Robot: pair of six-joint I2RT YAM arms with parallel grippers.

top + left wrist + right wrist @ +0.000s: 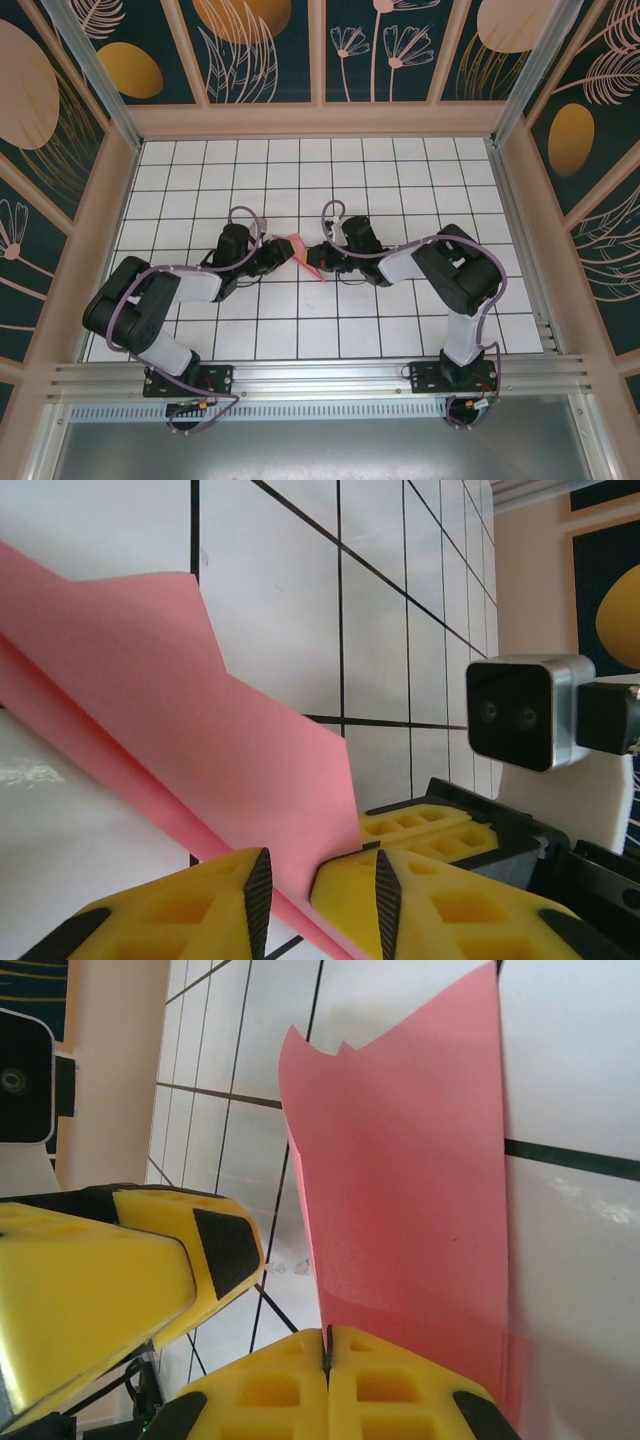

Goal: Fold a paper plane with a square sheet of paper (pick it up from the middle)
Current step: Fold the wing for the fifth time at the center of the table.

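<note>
Starting at the near edge, a ribbed aluminium rail (320,372) carries the black bases of the left arm (150,305) and the right arm (455,275), with purple cables looping along each. Both arms reach inward and meet near the middle of the white, black-gridded tabletop (400,180).

The right claw (327,1338) is clenched on one edge of the folded pink-red sheet of paper (400,1160). Its yellow fingers meet in a tight seam with the sheet pinched between them, and the sheet's far edge is notched. The left claw (323,858) has the same sheet running slantwise between its yellow fingers. A narrow gap shows beside the paper there, so it does not grip yet but merely straddles.

The two claws crowd each other from opposite sides, with the sheet between them over the tiles. From the left wrist, the right arm's silver-cased wrist camera (520,712) sits just beyond the fold. Past the claws, white tiles run to a back wall of dark floral panels (270,50).
</note>
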